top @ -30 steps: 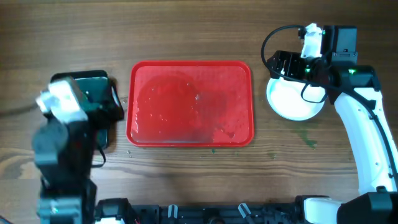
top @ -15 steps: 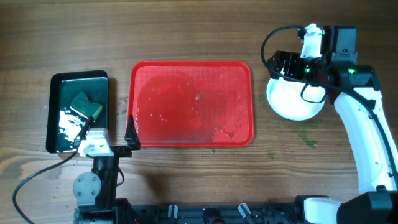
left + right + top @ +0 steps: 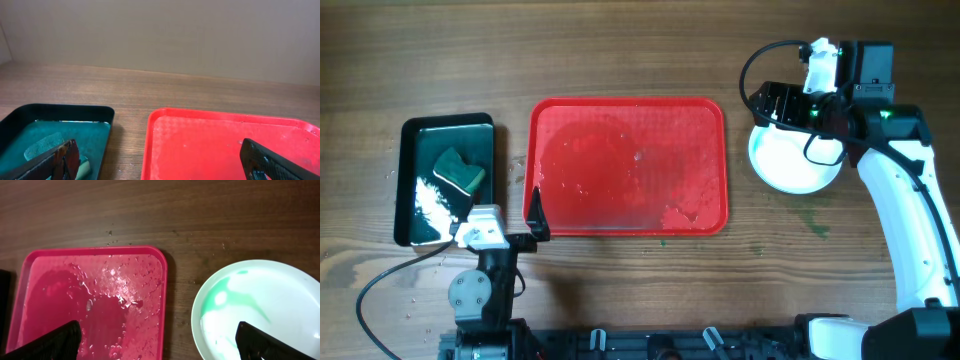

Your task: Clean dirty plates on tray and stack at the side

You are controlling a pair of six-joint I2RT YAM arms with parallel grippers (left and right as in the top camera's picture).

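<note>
The left claw (image 3: 160, 165) and right claw (image 3: 160, 342) gape wide, holding nothing.

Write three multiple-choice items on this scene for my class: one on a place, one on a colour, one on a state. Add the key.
1. Where is the plate?
A. On the table, beside the red tray, on the right arm's side
B. On the red tray
C. In a sink

2. What colour is the smear on the plate?
A. Brown
B. Yellow
C. Teal-green

3. How do the left fingers stand?
A. Shut on a cup
B. Open, holding nothing
C. Shut on a plate

Key:
1 A: the overhead view shows it on wood past the tray's edge.
2 C: the right wrist view shows a teal-green streak.
3 B: the left wrist view shows them wide apart with nothing between.
</note>
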